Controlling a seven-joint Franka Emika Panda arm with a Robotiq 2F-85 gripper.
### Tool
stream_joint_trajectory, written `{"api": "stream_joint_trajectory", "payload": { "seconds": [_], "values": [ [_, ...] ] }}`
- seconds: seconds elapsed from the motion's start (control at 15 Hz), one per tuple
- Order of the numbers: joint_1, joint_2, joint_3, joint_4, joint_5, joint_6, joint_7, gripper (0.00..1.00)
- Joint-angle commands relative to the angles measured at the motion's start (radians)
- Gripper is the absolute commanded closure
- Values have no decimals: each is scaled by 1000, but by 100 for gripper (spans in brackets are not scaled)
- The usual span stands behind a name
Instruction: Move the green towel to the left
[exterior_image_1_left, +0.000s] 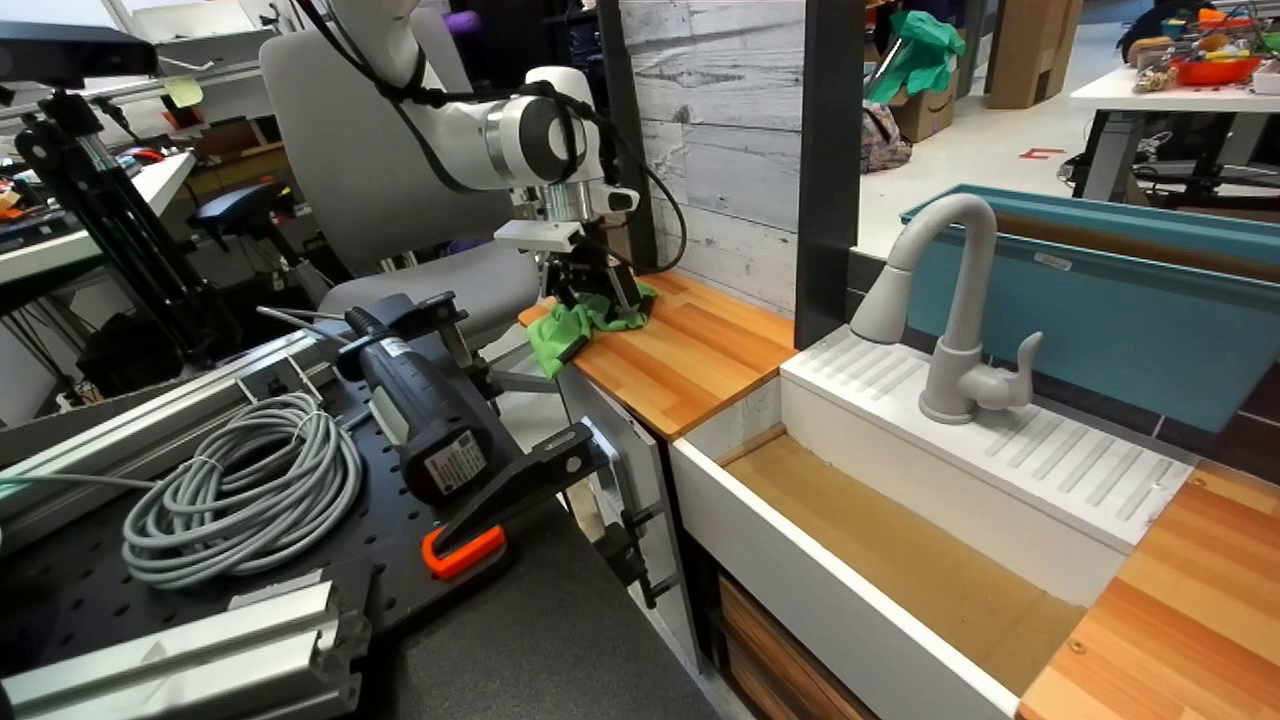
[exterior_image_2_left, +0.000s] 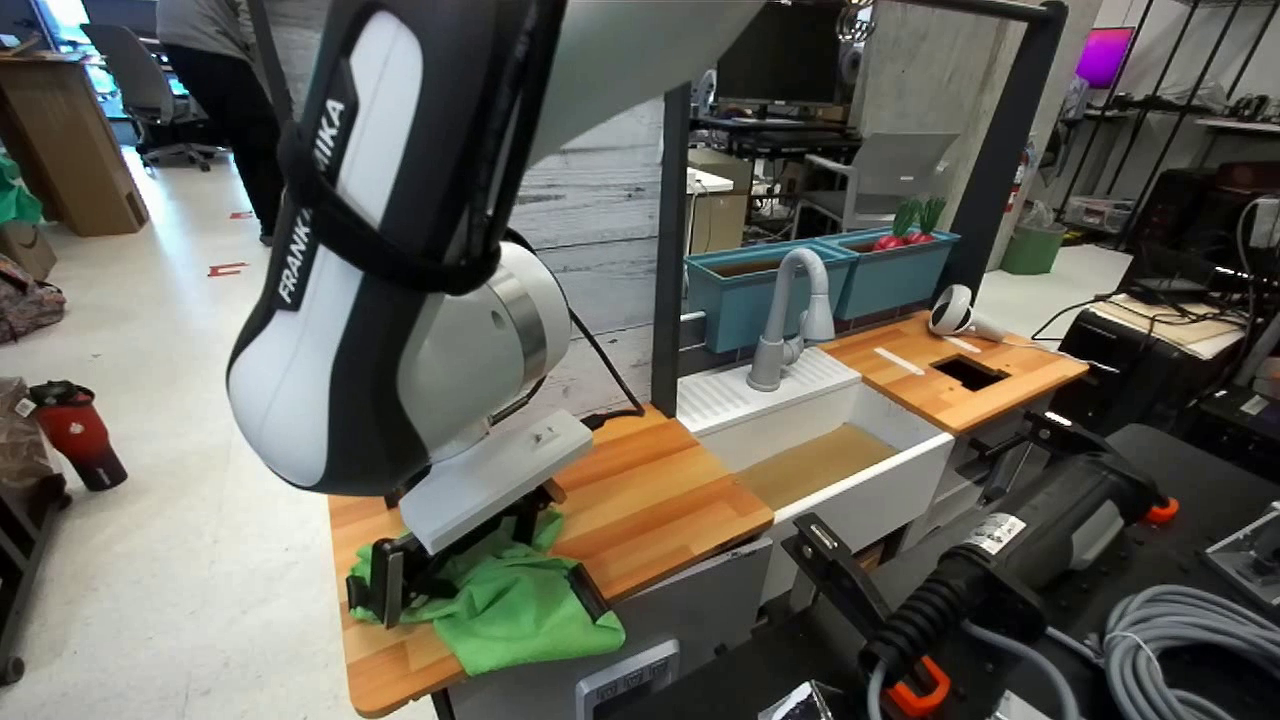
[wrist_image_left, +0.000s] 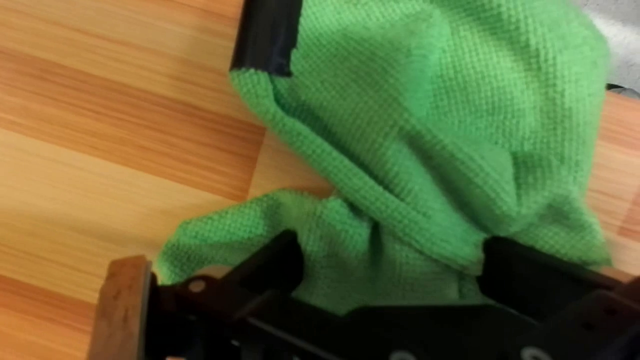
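The crumpled green towel lies on the wooden counter near its end, with one part hanging over the front edge; it shows in both exterior views (exterior_image_1_left: 560, 338) (exterior_image_2_left: 525, 612) and fills much of the wrist view (wrist_image_left: 425, 130). A black strip (wrist_image_left: 267, 37) marks one edge of it. My gripper (wrist_image_left: 390, 262) points down over the towel, and it also shows in an exterior view (exterior_image_1_left: 598, 300). Its two black fingertips are wide apart, with towel folds between them, low at or against the cloth. The part of the towel under the palm is hidden.
The wooden counter (exterior_image_1_left: 700, 345) runs to a white sink (exterior_image_1_left: 840, 590) with a grey faucet (exterior_image_1_left: 960, 300). A panelled wall (exterior_image_2_left: 590, 240) stands behind the counter. A black cart top (exterior_image_1_left: 520, 620) with a tool (exterior_image_1_left: 420, 410) and a coiled cable (exterior_image_1_left: 245, 490) stands in front.
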Motion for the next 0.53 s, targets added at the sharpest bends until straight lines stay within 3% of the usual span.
{"api": "stream_joint_trajectory", "payload": {
  "seconds": [0.0,0.47],
  "values": [
    [9,-59,17,-72,-16,-2,16,0],
    [2,-353,36,-409,-8,159,55,0]
  ]
}}
